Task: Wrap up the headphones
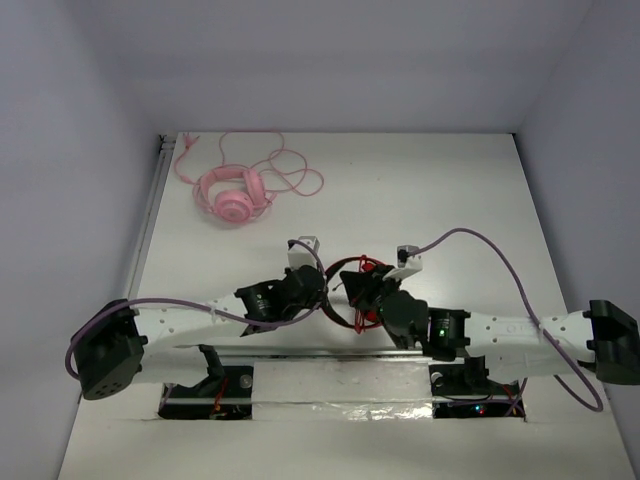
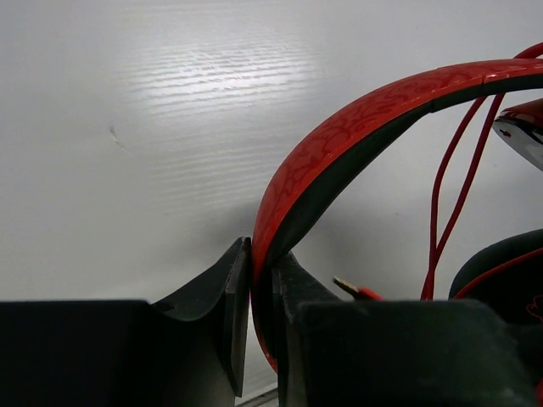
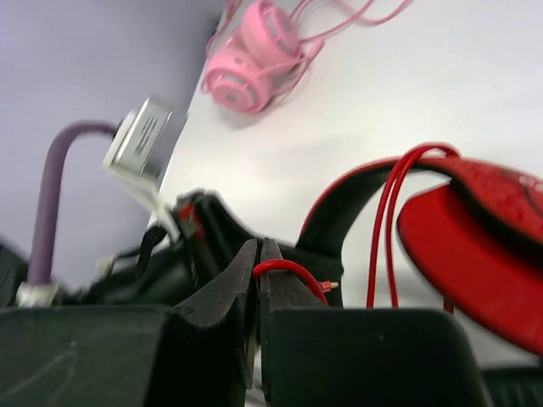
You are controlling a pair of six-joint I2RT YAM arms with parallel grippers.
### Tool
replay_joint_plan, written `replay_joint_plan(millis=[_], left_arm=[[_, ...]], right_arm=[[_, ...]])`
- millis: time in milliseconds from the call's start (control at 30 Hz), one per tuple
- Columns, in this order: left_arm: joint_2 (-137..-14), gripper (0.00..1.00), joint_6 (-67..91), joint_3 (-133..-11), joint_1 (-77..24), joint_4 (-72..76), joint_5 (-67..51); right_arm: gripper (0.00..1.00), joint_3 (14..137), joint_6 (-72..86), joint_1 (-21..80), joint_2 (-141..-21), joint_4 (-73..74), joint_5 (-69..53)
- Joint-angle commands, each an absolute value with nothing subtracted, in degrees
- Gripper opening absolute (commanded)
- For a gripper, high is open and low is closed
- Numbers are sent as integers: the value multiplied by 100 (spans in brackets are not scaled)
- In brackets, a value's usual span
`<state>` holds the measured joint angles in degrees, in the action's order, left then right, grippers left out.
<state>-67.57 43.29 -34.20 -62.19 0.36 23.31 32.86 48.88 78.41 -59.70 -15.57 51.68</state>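
The red headphones (image 1: 352, 292) hang between my two grippers near the table's front edge, partly hidden by them. In the left wrist view my left gripper (image 2: 261, 254) is shut on the black-and-red headband (image 2: 356, 127), which arches up to the right. Two strands of thin red cable (image 2: 450, 186) run down beside it. In the right wrist view my right gripper (image 3: 258, 250) is shut on the red cable (image 3: 293, 270) close to its plug (image 3: 329, 286). A round red ear cup (image 3: 475, 263) sits to its right.
Pink headphones (image 1: 235, 195) with a loose pink cable (image 1: 290, 170) lie at the back left of the white table (image 1: 450, 190). Grey walls close in the back and both sides. The left arm's wrist camera (image 3: 140, 148) is close to my right gripper.
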Motion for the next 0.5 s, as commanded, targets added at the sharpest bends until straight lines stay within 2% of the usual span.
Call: replay_joint_plan(millis=[0,167,300,467], left_arm=[[-6837,0,4728,-3419,-6372,527,2030],[-7171,0,4843,-3515,-6547,519,1846],[-7347,0,4948,-3533,-6653,597,1714],[-7479,0,5019,-3647,-6653,633,1617]], right_arm=[[2,3226,5378,7569,-6038,-2232,5888],[8,3120,5520,6962,-6117,-2478,5547],[17,3041,5362,6672,-6248,-2777,5186],[21,3050,5475,6530,-6574,-2786,4852]])
